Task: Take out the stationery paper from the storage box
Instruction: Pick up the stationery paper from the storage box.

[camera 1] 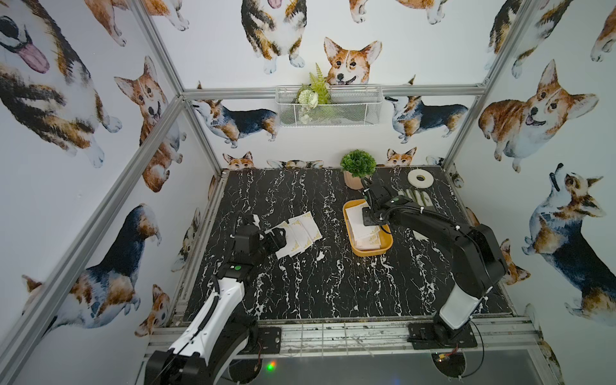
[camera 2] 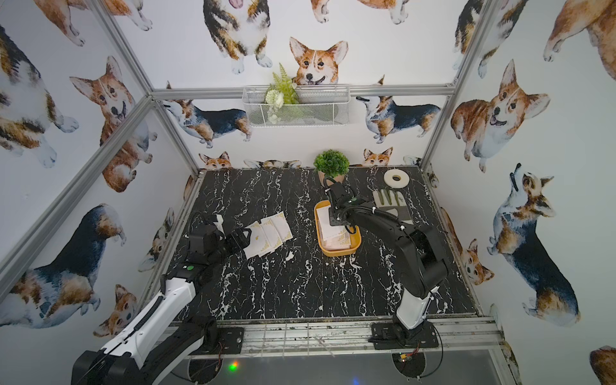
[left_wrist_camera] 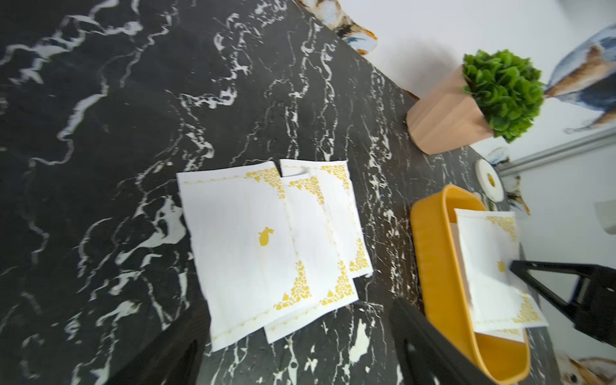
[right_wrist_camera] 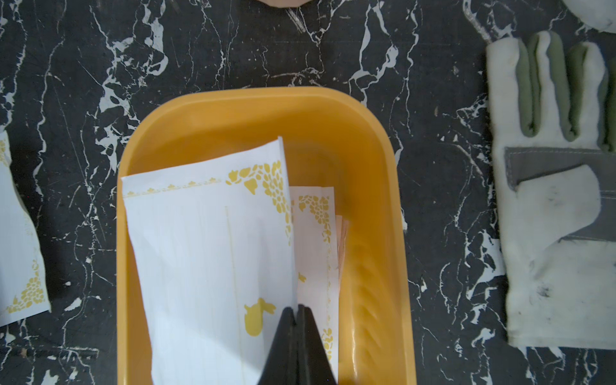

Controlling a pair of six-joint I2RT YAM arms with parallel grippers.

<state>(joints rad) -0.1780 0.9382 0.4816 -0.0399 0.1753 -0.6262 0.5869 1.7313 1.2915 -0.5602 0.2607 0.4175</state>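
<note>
Black right gripper is clamped on one edge of a thin white, gold-cornered stationery paper sheet, half-lifted inside the shallow yellow-orange plastic storage box. The sheet looks light, floppy and probably slippery, so an edge pinch suits it. The left gripper stands spread beside the laid-out sheets.

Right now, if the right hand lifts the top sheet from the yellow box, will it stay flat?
Probably not: the top sheet looks very thin and already curves where the right hand pinches its edge, so it should droop. It likely weighs almost nothing and may flutter. Held by one edge, it could drag on the storage box wall.
</note>
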